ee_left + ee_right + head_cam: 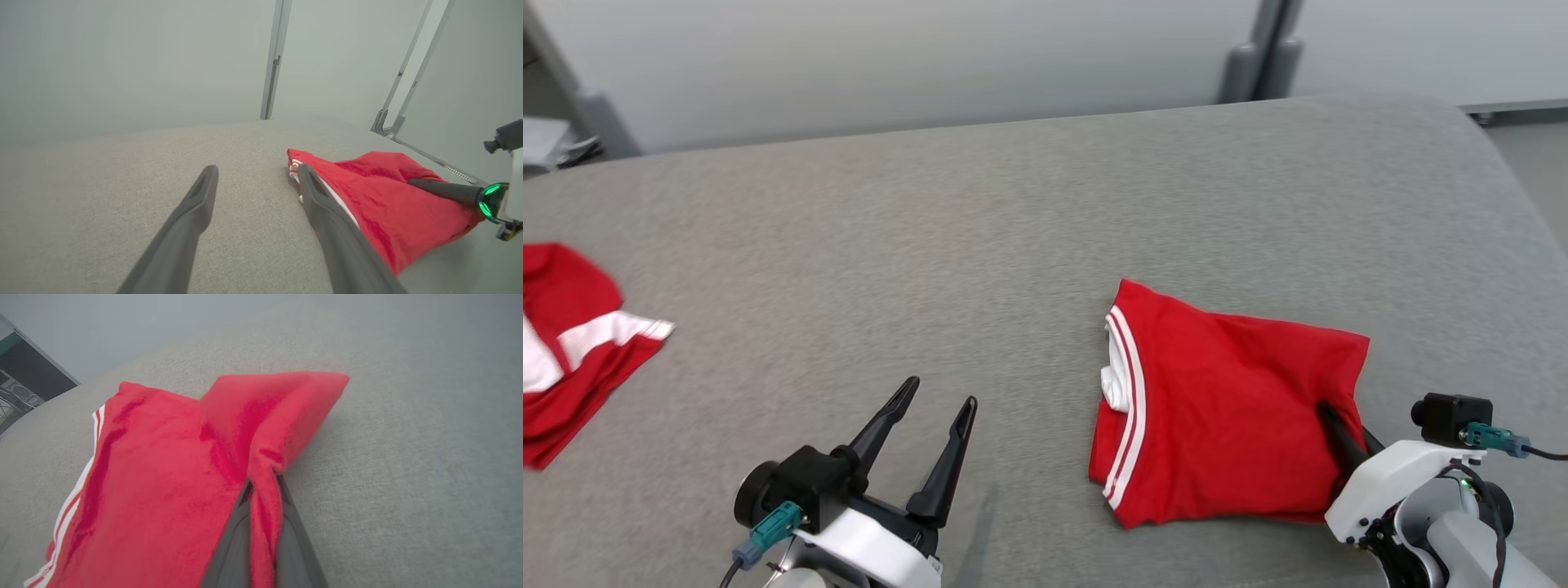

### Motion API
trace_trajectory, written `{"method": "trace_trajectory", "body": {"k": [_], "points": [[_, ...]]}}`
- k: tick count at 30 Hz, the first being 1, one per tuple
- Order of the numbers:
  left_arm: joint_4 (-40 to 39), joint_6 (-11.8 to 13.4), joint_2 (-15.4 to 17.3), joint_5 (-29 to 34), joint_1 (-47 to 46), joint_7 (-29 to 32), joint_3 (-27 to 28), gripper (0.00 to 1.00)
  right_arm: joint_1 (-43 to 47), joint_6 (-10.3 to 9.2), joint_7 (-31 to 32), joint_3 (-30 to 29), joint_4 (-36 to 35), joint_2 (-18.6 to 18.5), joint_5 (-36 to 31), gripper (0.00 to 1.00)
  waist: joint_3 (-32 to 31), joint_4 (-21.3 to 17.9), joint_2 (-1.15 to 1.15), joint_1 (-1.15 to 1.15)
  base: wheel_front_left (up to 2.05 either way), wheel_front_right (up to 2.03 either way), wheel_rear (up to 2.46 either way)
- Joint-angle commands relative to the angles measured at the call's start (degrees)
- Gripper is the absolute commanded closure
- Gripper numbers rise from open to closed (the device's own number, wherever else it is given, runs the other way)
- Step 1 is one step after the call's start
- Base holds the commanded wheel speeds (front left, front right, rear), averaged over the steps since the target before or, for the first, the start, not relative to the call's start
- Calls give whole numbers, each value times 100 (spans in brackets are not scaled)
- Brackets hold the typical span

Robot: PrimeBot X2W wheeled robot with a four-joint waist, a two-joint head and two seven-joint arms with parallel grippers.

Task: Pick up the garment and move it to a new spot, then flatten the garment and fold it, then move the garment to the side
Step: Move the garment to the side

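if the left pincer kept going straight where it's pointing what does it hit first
Probably just the bare grey cushion: the open left pincer aims past the folded red garment, which lies off to its right. Depth is unclear, though.

The garment is soft red cloth, matt, with 2 white stripes along one edge (faintly fuzzy up close). The work surface has a grey, finely grained fabric cover. The left gripper has matt dark plastic fingers and a smooth white plastic wrist shell.
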Motion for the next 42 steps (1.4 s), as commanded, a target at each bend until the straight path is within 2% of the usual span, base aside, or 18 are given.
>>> {"method": "trace_trajectory", "body": {"k": [1, 4, 5, 14, 17, 24, 31, 35, 42], "points": [[-119, -42, 87, -47, -79, -58, 215, 0, 35, -1, -104, 109, -38, -49, 52, 100, -93, -332, 0, 0, 0, 0, 0], [-144, -42, 81, -29, -62, -58, 239, 0, 25, -1, -121, 165, -21, -40, 81, 100, -66, -578, 0, 0, 0, 0, 0], [-174, -42, 78, -13, -87, -58, 234, 0, -16, -1, -149, 219, -4, -71, 121, 100, 32, -798, 0, 0, 0, 0, 0], [-267, -42, 222, 4, -291, -58, 111, 0, -622, -1, -200, 231, 206, -355, -63, 100, 466, -757, 0, 0, 0, 0, 0], [-360, -42, 342, 17, -405, -58, 44, 0, -1271, -1, -271, 73, 531, -590, -331, 100, 730, -608, 0, 0, 0, 0, 0], [-570, -42, 474, 27, -592, -58, -88, 0, -2194, -1, -362, -354, 1237, -877, -695, 100, 1063, -274, 0, 0, 0, 0, 0], [-753, -42, 630, 37, -807, -58, -287, 0, -3066, -1, -394, -779, 2345, -1090, -1144, 100, 1515, 100, 0, 0, 0, 0, 0], [-826, -42, 674, 50, -924, -58, -373, 0, -3250, -1, -401, -1005, 2660, -1220, -1279, 100, 1685, 226, 0, 0, 0, 0, 0], [-880, -42, 691, 65, -1026, -58, -435, 0, -3201, -1, -409, -1451, 2789, -1360, -1506, 100, 1769, 288, 0, 0, 0, 0, 0]]}}
